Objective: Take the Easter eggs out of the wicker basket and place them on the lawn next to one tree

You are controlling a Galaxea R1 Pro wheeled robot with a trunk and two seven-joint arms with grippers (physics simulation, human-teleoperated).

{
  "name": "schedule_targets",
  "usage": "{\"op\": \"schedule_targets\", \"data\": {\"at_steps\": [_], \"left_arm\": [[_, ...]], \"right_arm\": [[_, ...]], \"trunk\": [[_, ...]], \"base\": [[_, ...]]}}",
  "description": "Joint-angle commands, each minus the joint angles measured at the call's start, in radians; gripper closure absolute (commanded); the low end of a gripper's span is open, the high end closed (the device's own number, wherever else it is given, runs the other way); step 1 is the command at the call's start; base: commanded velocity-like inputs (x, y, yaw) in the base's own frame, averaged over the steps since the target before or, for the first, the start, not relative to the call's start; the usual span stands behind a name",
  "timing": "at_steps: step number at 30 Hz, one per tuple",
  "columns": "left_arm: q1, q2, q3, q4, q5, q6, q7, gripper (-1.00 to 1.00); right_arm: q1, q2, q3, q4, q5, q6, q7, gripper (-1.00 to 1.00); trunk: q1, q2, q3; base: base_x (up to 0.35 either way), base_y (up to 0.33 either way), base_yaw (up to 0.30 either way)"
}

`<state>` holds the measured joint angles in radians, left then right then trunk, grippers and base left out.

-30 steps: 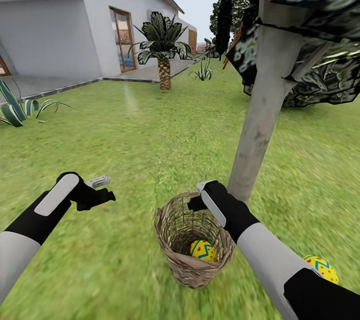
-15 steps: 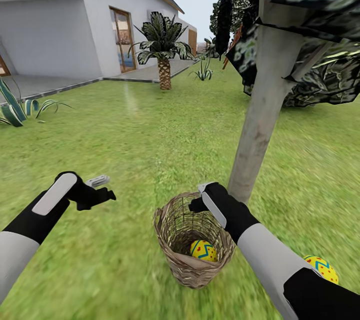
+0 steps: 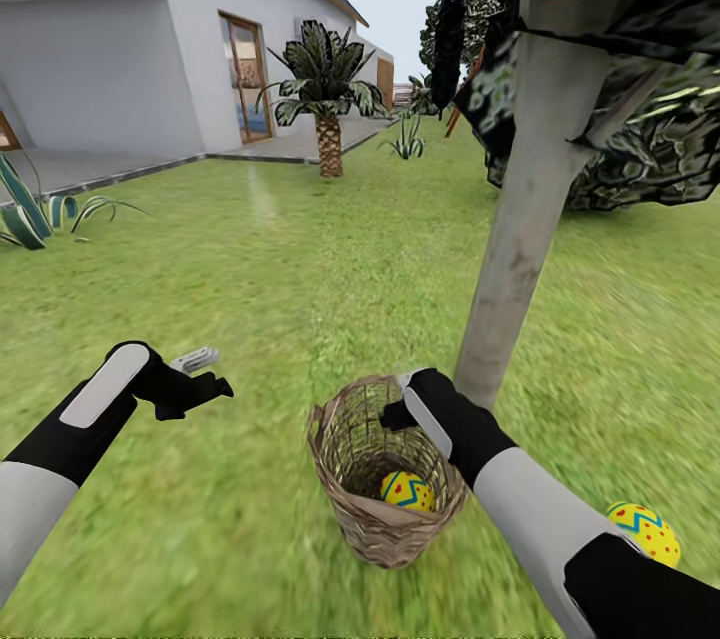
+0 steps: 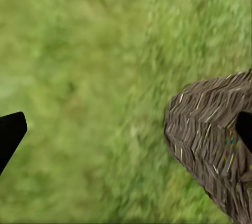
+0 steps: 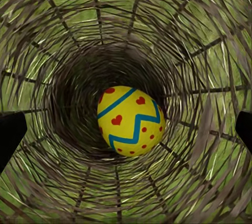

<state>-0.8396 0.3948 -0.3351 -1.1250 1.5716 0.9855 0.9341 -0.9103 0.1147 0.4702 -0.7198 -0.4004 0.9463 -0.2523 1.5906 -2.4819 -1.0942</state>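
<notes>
**Garden lawn: one egg in basket, one on grass, both grippers empty**

Mottled green lawn runs from a white house and a palm to the foreground. Wicker basket stands upright on the grass just beside the pale grey trunk of the tree, on the trunk's near left side. One yellow Easter egg with blue zigzag and red hearts lies at the basket's bottom, seen centred in the right wrist view. Second egg rests on the grass near the trunk's foot, to the right of the right forearm.

Right gripper hangs over the basket mouth, pointing down into it; fingertips stand wide apart at the frame edges, holding nothing and clear of the egg. Left gripper hovers over bare grass well left of the basket, fingers spread, empty. Basket's woven wall shows in the left wrist view
</notes>
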Motion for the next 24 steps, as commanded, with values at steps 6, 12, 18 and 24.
{"op": "schedule_targets", "data": {"at_steps": [6, 12, 18, 24], "left_arm": [[-0.001, 0.000, -0.002, -0.001, 0.010, -0.002, 0.011, -1.00], [-0.001, -0.001, -0.003, -0.002, 0.010, 0.000, 0.014, -1.00], [-0.001, -0.001, -0.003, 0.000, 0.009, 0.000, 0.015, -1.00], [-0.001, -0.003, -0.004, 0.046, 0.010, 0.002, 0.015, -1.00]], "right_arm": [[-0.001, -0.004, 0.001, 0.011, -0.005, 0.002, -0.008, -1.00], [-0.001, -0.006, 0.000, 0.016, -0.003, 0.001, -0.007, -1.00], [-0.002, -0.003, 0.001, 0.014, -0.003, 0.002, -0.007, -1.00], [-0.001, 0.003, 0.003, 0.014, -0.006, 0.003, -0.007, -1.00]], "trunk": [[0.011, -0.019, -0.022], [0.014, -0.020, -0.046], [0.016, -0.022, -0.069], [0.019, -0.023, -0.092]], "base": [[0.000, 0.000, 0.000], [0.000, 0.000, 0.000], [0.014, 0.000, 0.000], [0.245, 0.000, 0.000]]}}
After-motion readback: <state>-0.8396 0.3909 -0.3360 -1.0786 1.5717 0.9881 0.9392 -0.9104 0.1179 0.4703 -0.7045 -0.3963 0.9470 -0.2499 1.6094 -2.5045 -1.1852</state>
